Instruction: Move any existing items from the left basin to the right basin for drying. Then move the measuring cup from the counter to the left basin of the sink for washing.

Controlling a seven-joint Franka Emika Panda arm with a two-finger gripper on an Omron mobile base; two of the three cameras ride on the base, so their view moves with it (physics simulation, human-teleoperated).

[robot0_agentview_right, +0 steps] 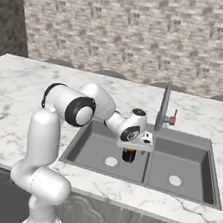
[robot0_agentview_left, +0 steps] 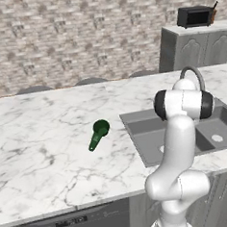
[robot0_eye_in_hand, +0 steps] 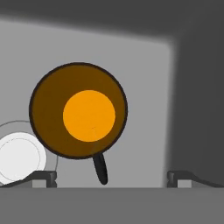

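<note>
While the arm reaches over the left basin, fingers gape.

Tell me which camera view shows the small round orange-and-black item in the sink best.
The hand view: the small round orange-and-black item appears from above, whole, beside the pale round drain. The right base view shows a small part of it under the gripper. In the left base view, the arm hides it.

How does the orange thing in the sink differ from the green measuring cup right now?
The orange thing is brown and orange with a stubby black handle; the measuring cup is dark green with a long handle. The orange thing sits in the left basin under the claw; the cup lies on the counter. Both have round bowls.
</note>
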